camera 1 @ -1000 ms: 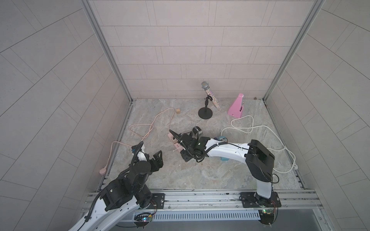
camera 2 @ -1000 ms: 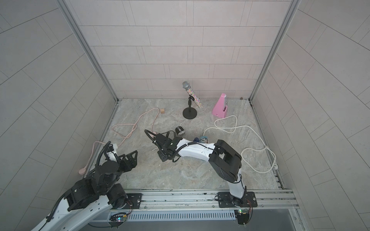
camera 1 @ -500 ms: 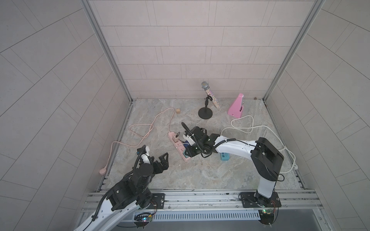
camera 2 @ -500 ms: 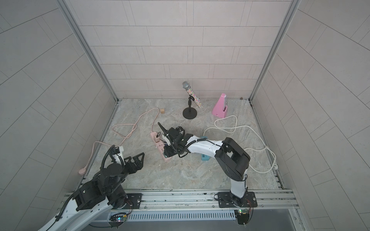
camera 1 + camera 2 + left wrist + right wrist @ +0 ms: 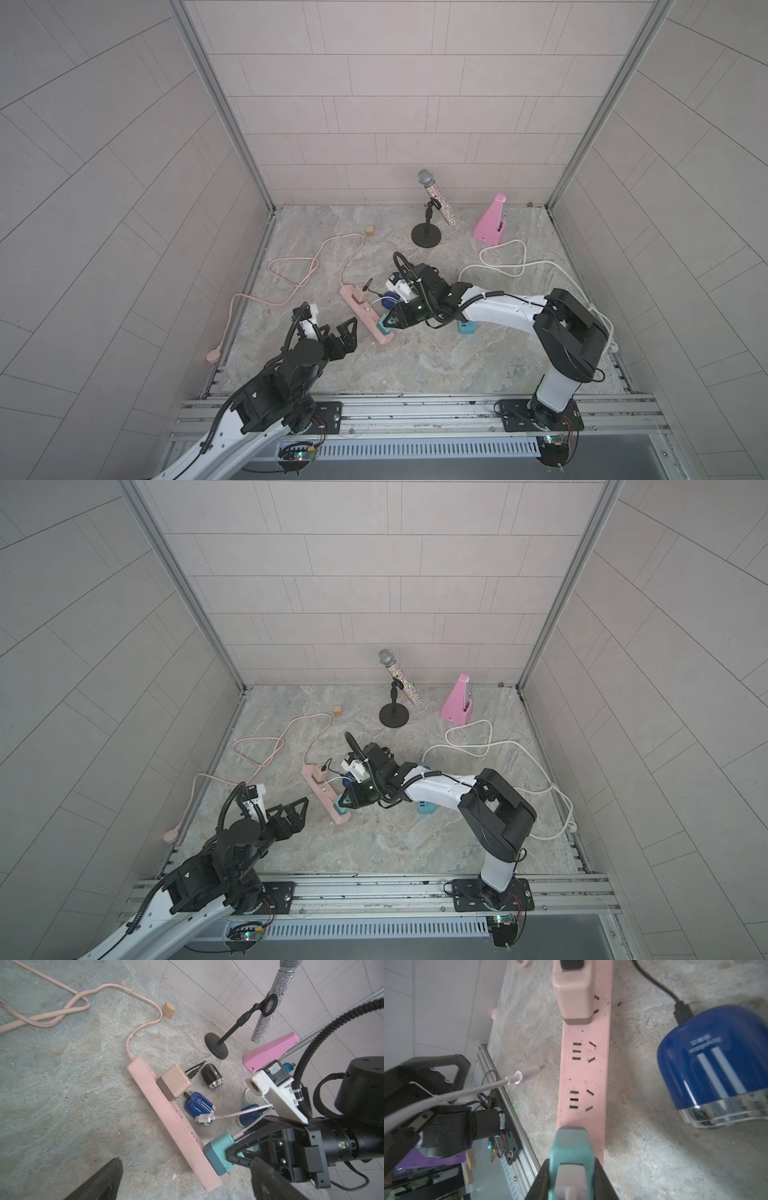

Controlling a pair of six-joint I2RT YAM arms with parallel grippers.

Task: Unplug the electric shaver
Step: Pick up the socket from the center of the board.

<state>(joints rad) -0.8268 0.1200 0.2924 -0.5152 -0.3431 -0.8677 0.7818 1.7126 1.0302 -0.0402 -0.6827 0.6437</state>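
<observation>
The right gripper (image 5: 388, 325) is clamping its jaws on both sides of the teal adapter (image 5: 571, 1147), which is sitting on the near end of the pink power strip (image 5: 166, 1109). A white cable (image 5: 202, 1119) is running out of that adapter. The blue electric shaver (image 5: 199, 1107) is lying on the tabletop (image 5: 415, 365) just beside the strip's middle, left of centre, with a black cable (image 5: 682, 1011) plugging into it. The beige adapter (image 5: 174, 1082) is occupying the strip's far end. The left gripper (image 5: 340, 332) is hovering spread wide, holding nothing, near the front-left corner.
</observation>
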